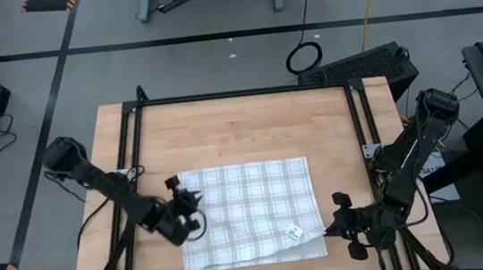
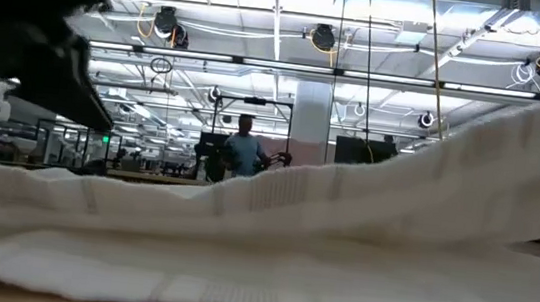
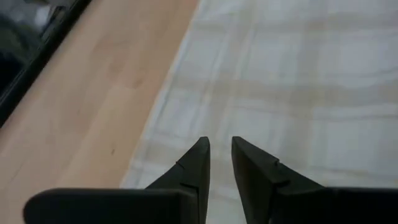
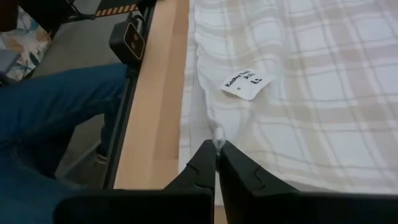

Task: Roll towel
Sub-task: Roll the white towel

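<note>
The white towel [image 1: 249, 210] with a faint plaid check lies spread on the wooden table [image 1: 241, 126], its small tag [image 4: 247, 84] near the right near corner. My right gripper [image 1: 328, 228] is at the towel's right edge, close to that corner, shut on the cloth. In the low view the towel [image 2: 258, 260] rises toward that side. My left gripper [image 1: 195, 210] hovers over the towel's left edge. In the left wrist view my left gripper [image 3: 221, 144] shows a narrow gap with nothing in it, and the towel [image 3: 298, 93] lies flat below. My right gripper pinches a small pucker of the towel's right edge [image 4: 216, 132] between its two fingertips, a little way from the tag. The fingers slant down from the table's right side. The cloth is drawn up there, and the rest of the towel lies on the table.
Black frame rails [image 1: 361, 113] run along the table's left, right and far sides. Bare wood lies beyond the towel's far edge. A person's leg in blue jeans [image 4: 50, 118] stands just off the table by the right gripper. Another person [image 2: 243, 150] stands far back in the room.
</note>
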`<action>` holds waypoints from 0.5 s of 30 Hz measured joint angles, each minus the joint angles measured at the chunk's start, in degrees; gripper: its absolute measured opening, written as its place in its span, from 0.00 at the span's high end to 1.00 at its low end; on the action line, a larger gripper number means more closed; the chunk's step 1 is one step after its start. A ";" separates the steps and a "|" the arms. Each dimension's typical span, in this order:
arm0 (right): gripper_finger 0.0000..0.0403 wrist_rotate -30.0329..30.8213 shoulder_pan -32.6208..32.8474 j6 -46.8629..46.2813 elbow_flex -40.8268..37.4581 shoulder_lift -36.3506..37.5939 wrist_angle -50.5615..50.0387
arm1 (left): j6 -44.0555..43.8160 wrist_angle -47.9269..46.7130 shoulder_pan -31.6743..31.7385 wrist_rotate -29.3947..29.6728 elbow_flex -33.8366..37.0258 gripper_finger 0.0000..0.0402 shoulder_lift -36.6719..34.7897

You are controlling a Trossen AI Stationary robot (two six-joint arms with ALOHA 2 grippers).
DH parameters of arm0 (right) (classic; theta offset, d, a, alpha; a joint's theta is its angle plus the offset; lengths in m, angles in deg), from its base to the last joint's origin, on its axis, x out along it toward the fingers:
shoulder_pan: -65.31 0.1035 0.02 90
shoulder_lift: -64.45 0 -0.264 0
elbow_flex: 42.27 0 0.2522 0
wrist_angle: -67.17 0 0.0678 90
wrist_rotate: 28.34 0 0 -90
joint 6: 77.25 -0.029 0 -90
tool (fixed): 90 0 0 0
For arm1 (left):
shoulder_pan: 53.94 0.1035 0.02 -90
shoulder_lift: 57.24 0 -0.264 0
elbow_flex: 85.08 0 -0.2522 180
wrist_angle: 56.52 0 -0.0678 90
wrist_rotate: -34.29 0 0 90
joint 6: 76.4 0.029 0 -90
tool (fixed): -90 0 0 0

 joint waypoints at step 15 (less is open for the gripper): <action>1.00 -2.51 -0.10 -1.82 0.00 -0.22 0.72 | -6.56 6.88 12.65 -7.41 12.94 0.99 1.60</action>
